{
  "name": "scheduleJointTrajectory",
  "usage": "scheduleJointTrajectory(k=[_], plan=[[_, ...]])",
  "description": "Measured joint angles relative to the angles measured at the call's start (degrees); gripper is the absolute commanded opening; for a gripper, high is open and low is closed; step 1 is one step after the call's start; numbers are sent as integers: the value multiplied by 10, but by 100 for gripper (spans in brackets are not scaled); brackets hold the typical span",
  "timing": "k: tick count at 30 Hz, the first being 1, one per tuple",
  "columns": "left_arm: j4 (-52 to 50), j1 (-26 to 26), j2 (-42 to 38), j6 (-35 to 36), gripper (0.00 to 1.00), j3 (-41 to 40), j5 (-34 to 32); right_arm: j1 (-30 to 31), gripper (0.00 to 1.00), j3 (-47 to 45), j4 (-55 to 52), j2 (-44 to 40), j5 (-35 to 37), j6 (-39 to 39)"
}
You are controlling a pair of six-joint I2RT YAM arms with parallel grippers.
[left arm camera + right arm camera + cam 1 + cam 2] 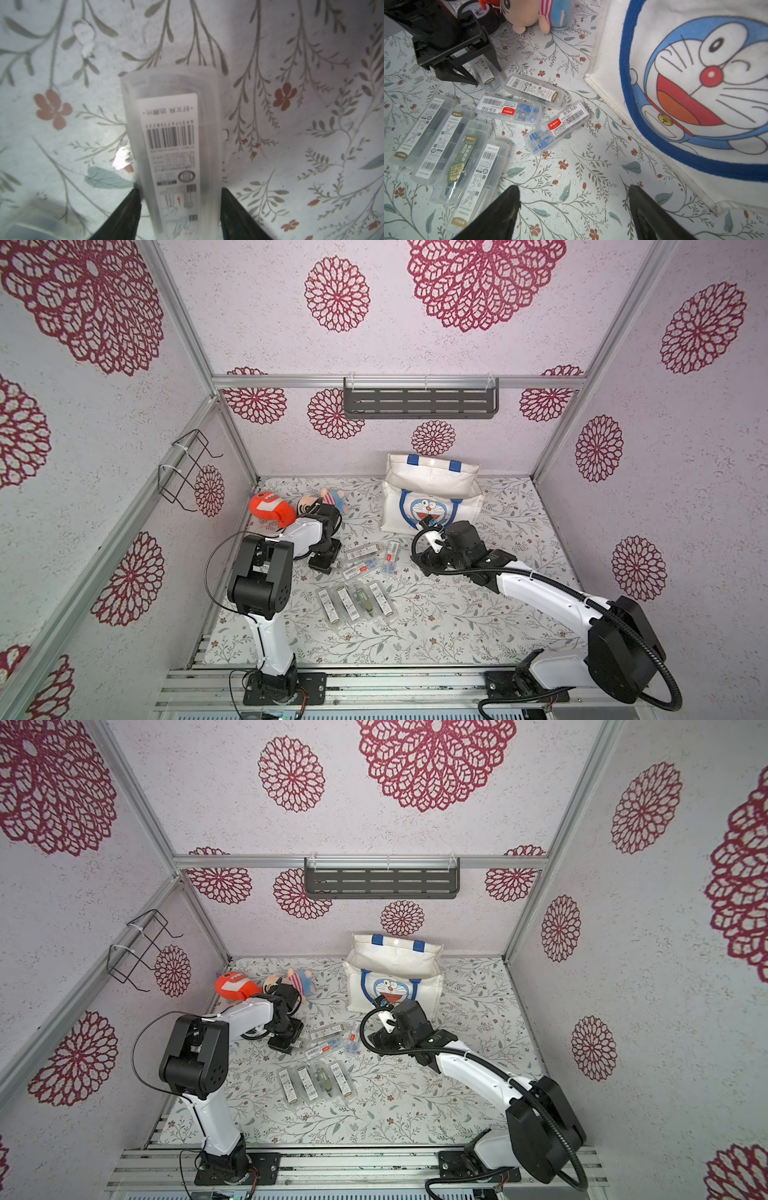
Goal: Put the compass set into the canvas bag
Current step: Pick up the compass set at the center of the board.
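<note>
Several clear plastic compass set cases lie on the floral mat. My left gripper (pixel 179 191) has its jaws against both long sides of one compass set (pixel 174 135), shut on it low over the mat; the right wrist view shows the same grip on this case (pixel 488 76). The canvas bag (pixel 432 485), cream with blue handles and a cartoon cat face (pixel 695 83), stands upright and open-topped at the back middle. My right gripper (pixel 574 189) hovers open over bare mat just in front of the bag, with nothing between its fingers.
Loose cases lie in a row of several (pixel 353 603) and in a small cluster (pixel 370 558) between the arms. Plush toys (pixel 272 508) sit at the back left. A dark shelf (pixel 419 400) hangs on the back wall, and a wire rack (pixel 187 472) on the left wall.
</note>
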Motion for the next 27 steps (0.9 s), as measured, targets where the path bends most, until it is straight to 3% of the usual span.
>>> scheduleJointTrajectory(k=[10,17,22,27], plan=[[7,0,-6,10,37,-7,-8,3,86,0,1,0,1,1],[17,-4,-85,53,33,-67,-54,3,85,0,1,0,0,36],[63,-15,-175,153,32,-99,-68,2,83,10,-13,0,-23,82],[128,-72,-257,323,28,-120,-82,-7,82,43,-34,0,-49,143]])
